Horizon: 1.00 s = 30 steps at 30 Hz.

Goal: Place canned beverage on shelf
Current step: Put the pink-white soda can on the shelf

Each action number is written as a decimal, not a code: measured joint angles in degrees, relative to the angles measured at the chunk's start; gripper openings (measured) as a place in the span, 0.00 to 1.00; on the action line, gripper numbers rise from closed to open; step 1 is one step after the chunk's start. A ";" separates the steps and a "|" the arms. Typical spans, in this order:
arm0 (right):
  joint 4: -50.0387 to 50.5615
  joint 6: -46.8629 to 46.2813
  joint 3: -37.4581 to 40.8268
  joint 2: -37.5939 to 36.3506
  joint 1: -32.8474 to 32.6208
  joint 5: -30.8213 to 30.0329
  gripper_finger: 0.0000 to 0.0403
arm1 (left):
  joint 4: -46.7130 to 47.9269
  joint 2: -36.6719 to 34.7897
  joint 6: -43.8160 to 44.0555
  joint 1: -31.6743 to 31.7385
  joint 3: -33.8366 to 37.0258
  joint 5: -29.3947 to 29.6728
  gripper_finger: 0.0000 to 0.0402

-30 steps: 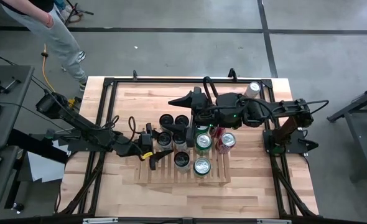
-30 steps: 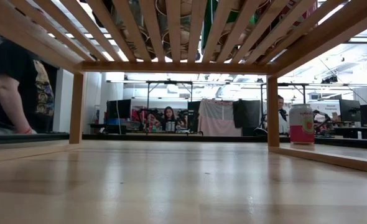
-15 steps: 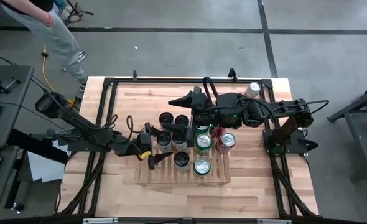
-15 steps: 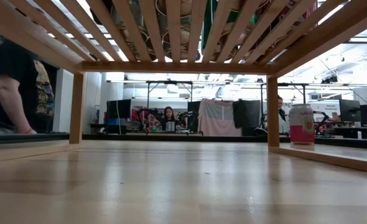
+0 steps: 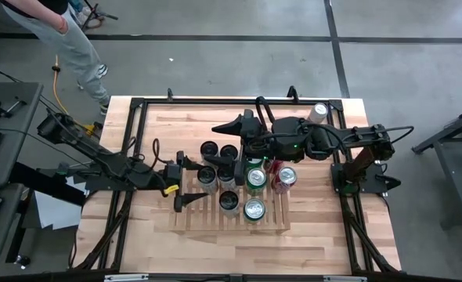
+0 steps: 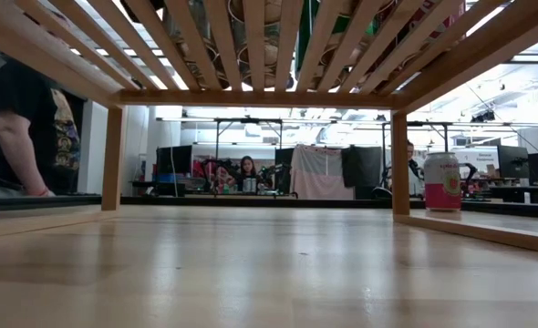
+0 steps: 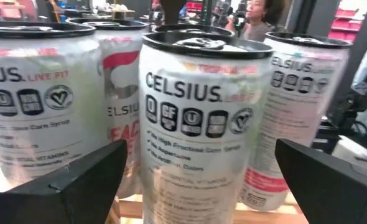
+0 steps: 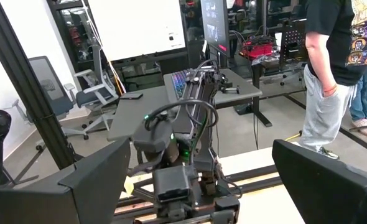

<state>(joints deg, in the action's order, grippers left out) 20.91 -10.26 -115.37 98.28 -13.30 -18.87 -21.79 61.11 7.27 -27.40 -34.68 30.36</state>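
Desk [image 5: 309, 227] fills mid-frame in the high view, with the slatted shelf [image 5: 272, 221] lying low-centre on it. Cans sit clustered on the shelf's middle and right: dark-topped ones left, green- and red-rimmed ones right.

Left tool [image 5: 185, 182] is at the shelf's left edge, fingers spread wide. In its wrist view the white can [image 7: 199, 124] stands upright between the fingers [image 7: 78, 180], apparently clear of both, so it looks set down. This can is centre-frame there, the others close behind it.

Right tool [image 5: 243, 149] hangs over the cluster's upper edge, fingers apart, nothing between them.

My read: release done, retreat next. Pull the left tool straight back toward frame left and keep the fingers wide. Neighbours stand tight, so any sideways drift clips one.
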 joint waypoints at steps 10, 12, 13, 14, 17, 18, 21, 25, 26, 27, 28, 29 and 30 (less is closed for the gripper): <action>0.02 0.22 0.00 0.00 0.01 0.00 0.94 | 4.61 -4.24 0.19 -0.04 0.00 -9.65 1.00; 0.02 0.22 0.00 0.00 0.00 0.01 0.94 | 6.28 -5.70 0.13 -0.04 0.00 -11.49 1.00; 0.02 0.22 0.00 0.00 0.02 0.02 0.94 | 7.17 -6.55 0.12 -0.04 0.00 -12.11 1.00; 0.02 0.22 0.00 0.00 0.02 0.00 0.94 | 8.06 -7.42 0.11 -0.04 0.00 -12.18 1.00; 0.02 0.22 0.00 0.00 0.02 0.00 0.94 | 10.71 -9.93 0.09 -0.02 0.00 -11.42 1.00; 0.02 0.22 0.00 0.00 0.02 0.00 0.94 | 11.60 -10.63 0.08 -0.02 0.00 -10.66 1.00; 0.02 0.22 0.00 0.00 0.02 0.00 0.94 | 13.38 -12.34 -0.11 -0.02 0.00 -7.92 1.00; 0.02 0.22 0.00 0.00 0.02 0.00 0.94 | 14.20 -14.90 -2.04 -0.02 0.00 -5.42 1.00; 0.02 0.22 0.00 0.00 0.02 0.01 0.94 | 14.13 -15.80 -2.45 -0.02 0.00 -5.17 1.00; 0.02 0.22 0.00 0.00 0.02 0.00 0.94 | 14.11 -16.66 -2.45 -0.02 0.00 -5.15 1.00; 0.02 0.22 0.00 0.00 0.02 0.00 0.94 | 14.13 -17.53 -2.43 -0.02 0.00 -5.15 1.00; 0.02 0.22 0.00 0.00 0.02 0.00 0.94 | 14.13 -18.40 -2.08 -0.02 0.00 -5.15 1.00; 0.02 0.22 0.00 0.00 0.02 0.00 0.94 | 14.11 -19.22 -1.39 -0.04 0.00 -5.21 1.00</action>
<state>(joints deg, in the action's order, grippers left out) 20.93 -10.04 -115.37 98.28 -13.28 -18.87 -7.68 41.89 5.88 -27.44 -34.68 25.15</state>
